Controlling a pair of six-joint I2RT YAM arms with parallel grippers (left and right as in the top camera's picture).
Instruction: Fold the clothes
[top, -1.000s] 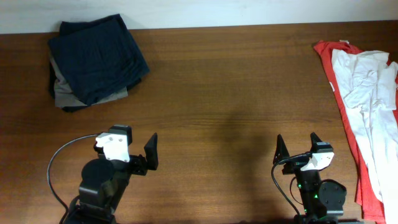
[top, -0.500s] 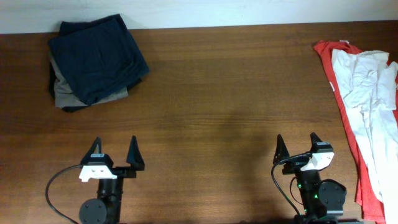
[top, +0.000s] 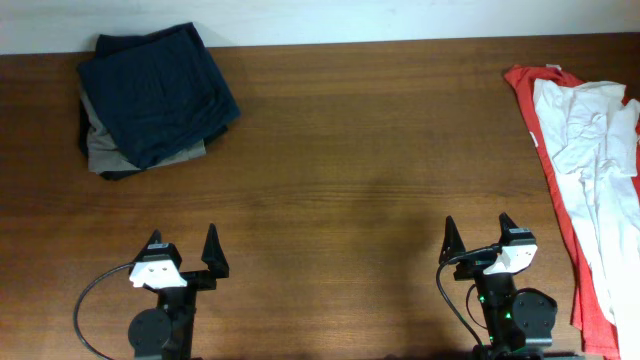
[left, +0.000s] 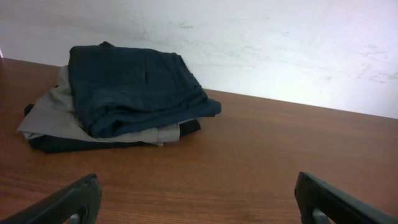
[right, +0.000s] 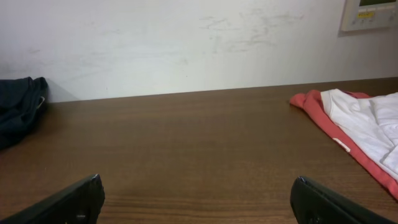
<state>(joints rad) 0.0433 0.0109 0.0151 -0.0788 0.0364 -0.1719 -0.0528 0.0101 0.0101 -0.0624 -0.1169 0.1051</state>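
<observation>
Left pincer (top: 183, 240) at 7 o'clock and right pincer (top: 477, 228) at 5 both gape, empty. Folded stack (top: 150, 95) at 10. White garments (top: 590, 140) lie unfolded on red garment (top: 563, 200) at 3. Limp, light cloth: I'd pinch a hem corner against the worktop (top: 350, 150).

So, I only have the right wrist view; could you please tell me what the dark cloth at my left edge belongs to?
Observer: It is navy shorts, folded on top of grey-khaki shorts, with another dark piece underneath.
Operator: Thanks. Is the left gripper holding anything?
Observer: No, the left gripper is open and empty, well short of those shorts.
Operator: How far does the red garment run?
Observer: The red garment runs down the table's right side to the bottom of the overhead view, with white garments spread unfolded on it.
</observation>
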